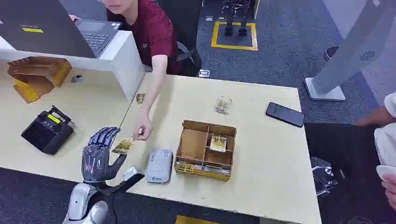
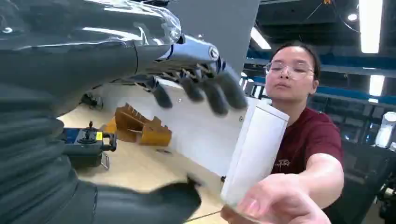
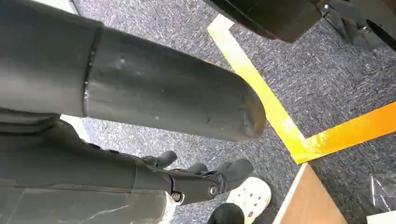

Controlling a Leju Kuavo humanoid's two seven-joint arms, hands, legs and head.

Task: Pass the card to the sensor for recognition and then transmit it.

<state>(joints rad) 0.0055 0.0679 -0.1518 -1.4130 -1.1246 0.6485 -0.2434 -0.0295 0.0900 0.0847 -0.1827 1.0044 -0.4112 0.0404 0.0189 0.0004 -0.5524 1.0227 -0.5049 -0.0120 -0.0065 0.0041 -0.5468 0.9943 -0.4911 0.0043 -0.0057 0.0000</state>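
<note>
1. In the head view I see my left hand (image 1: pixel 97 156) at the lower left of the frame, raised over the near edge of the table (image 1: pixel 261 177), fingers spread and holding nothing.
2. The card (image 1: pixel 123 146) sits just right of those fingertips, a small yellow-patterned packet pinched in the person's hand (image 1: pixel 142 129), which reaches down from the upper middle of the frame.
3. I think the card's edge is just short of my fingers, though the head view is too coarse for me to be sure.
4. In the left wrist view the person's hand (image 2: pixel 275 203) fills the lower right, offering the card (image 2: pixel 254 156) edge-on between my thumb (image 2: pixel 154 203) and the dark fingers (image 2: pixel 205 91) above it.
5. The grey sensor (image 1: pixel 159 166) lies flat at lower centre, beside the open cardboard box (image 1: pixel 205 150).
6. My right hand (image 3: pixel 201 179) hangs over the carpet, fingers loosely apart, holding nothing.
</note>
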